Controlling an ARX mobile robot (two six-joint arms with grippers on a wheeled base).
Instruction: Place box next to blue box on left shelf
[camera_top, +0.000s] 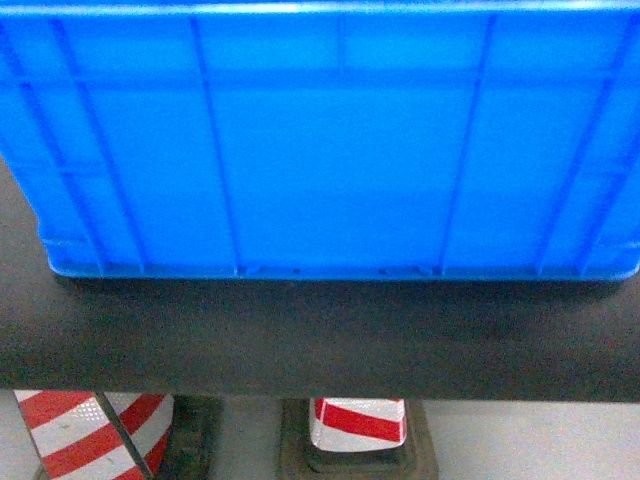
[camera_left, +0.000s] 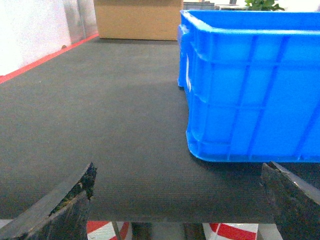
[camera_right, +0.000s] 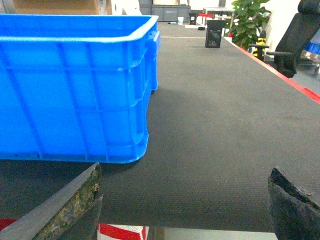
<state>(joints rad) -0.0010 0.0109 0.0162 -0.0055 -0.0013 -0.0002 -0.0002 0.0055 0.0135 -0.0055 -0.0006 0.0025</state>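
crate (camera_top: 330, 150): sits on dark tabletop (camera_left: 100, 125), ungrasped
left pincer (camera_left: 177, 200): open, empty
right pincer (camera_right: 185, 200): open, empty
risk: uneven rim grip, crate tilts

box (camera_top: 320, 140): glossy ribbed plastic | table mat (camera_left: 115, 125): matt, fine-ribbed | fingers (camera_right: 65, 207): rough, worn

box (camera_top: 320, 150) on table (camera_top: 320, 340), posts (camera_top: 358, 420) below

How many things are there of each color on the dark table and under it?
Blue: 1, the box
Brown: 1, the cardboard box
Black: 1, the small box
Red-and-white: 2, the striped posts
Total: 5
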